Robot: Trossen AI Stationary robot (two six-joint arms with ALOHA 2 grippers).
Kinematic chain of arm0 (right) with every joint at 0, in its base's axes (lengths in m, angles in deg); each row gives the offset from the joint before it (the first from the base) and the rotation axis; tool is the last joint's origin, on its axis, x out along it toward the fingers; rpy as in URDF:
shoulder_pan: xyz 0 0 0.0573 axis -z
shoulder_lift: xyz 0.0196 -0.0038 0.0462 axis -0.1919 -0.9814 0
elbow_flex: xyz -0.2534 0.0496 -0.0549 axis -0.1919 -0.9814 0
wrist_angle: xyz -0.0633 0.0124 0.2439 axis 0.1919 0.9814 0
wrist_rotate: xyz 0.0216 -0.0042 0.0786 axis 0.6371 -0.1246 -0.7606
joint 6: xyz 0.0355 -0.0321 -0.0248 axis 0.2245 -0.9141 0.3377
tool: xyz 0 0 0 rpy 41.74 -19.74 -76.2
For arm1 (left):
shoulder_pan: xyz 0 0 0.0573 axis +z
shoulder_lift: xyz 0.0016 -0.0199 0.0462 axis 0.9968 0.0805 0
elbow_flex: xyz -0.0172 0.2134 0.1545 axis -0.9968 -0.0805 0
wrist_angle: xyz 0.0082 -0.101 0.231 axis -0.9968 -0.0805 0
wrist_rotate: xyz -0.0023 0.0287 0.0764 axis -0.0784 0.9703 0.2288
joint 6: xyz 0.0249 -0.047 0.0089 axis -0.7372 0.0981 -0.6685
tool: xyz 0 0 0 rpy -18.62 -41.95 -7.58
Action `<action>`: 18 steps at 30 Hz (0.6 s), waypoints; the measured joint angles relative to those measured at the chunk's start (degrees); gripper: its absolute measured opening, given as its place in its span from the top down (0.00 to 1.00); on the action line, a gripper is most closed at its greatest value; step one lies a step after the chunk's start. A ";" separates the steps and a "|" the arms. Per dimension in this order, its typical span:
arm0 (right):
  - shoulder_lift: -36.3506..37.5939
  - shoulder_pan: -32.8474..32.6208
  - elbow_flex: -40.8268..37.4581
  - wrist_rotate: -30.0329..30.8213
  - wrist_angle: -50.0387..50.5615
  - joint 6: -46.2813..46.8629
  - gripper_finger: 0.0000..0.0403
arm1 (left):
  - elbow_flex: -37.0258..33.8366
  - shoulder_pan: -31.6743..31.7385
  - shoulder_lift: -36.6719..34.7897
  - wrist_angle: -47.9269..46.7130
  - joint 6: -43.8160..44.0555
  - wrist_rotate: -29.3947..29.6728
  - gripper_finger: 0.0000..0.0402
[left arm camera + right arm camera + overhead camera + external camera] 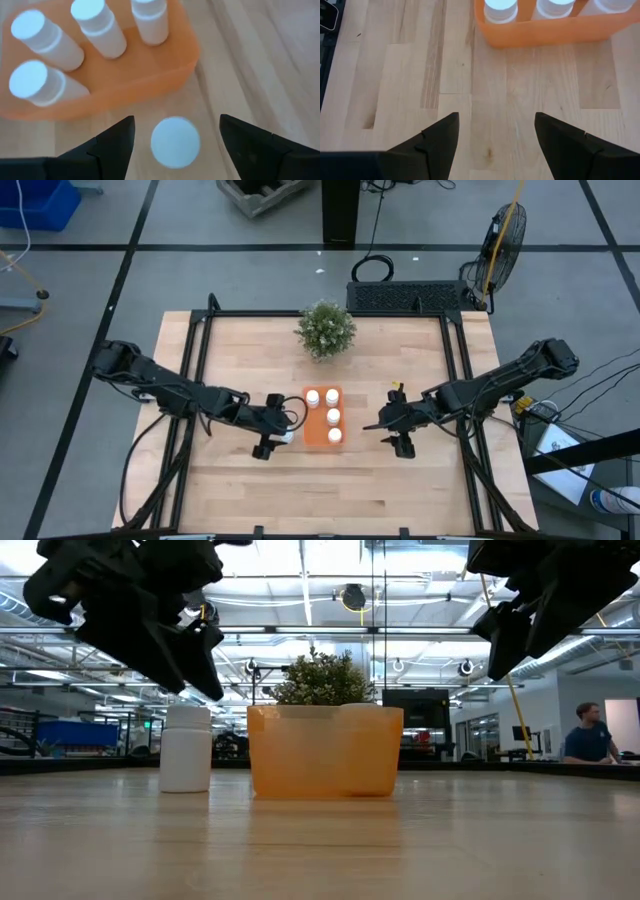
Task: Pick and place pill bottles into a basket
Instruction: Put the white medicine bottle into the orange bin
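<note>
The orange tray (322, 420) lies at the table's middle with several white pill bottles standing in it, such as one (333, 416) near its centre; they also show in the left wrist view (95, 22). One more white bottle (175, 141) stands upright on the table just left of the tray; it also shows in the low view (186, 748). My left gripper (176, 120) is open and hovers over this bottle, one finger on either side, touching nothing. My right gripper (372, 425) is open and empty, right of the tray.
A bushy green potted plant (325, 328) stands behind the tray at the table's far side. Bare wood lies between my right gripper (496, 117) and the tray's wall (555, 30). A person (585, 735) sits in the room beyond the table.
</note>
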 joint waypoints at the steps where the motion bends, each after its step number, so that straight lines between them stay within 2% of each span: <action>1: 0.00 0.00 0.00 0.00 0.02 0.00 0.37 | 0.00 0.20 0.06 -0.44 0.01 0.07 0.25; 7: 0.00 0.00 0.00 0.02 0.04 0.00 0.37 | 0.00 1.18 0.39 -2.15 0.24 0.99 0.20; 18: -0.02 0.00 0.00 0.04 0.02 0.00 0.37 | 0.00 1.47 4.25 -0.43 2.43 -2.07 0.19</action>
